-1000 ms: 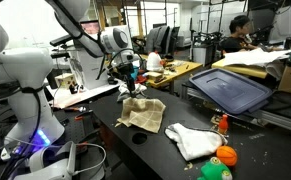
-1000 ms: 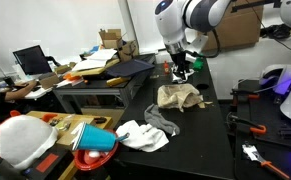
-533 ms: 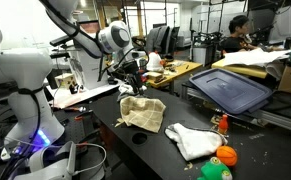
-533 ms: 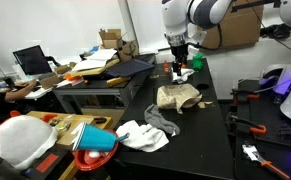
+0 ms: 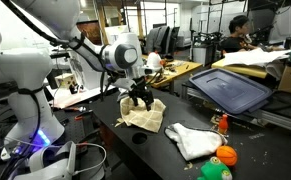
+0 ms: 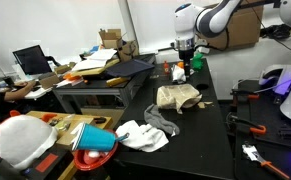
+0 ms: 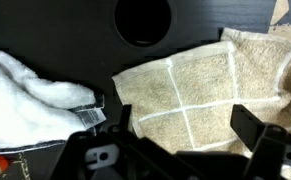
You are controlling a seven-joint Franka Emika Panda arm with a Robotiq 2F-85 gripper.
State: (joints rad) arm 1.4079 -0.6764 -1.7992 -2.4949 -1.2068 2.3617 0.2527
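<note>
In the wrist view the white towel (image 7: 30, 95) lies at the left, and everything else is placed from it. Up and to the right of the white towel is a round black hole in the dark worktop (image 7: 45, 20). Directly right of the towel, close beside it, the tan cloth (image 7: 200, 95) lies spread out. The end effector (image 5: 138, 99) hangs released above the tan cloth, fingers wide and holding nothing.

To handle limp fabric well from here, I judge it best to descend straight and pinch a raised fold rather than the flat middle. It should also keep away from the white towel so that only one piece lifts.

The tan cloth is beige terry, divided into squares by paler stitched lines and rumpled at its far right edge.
</note>
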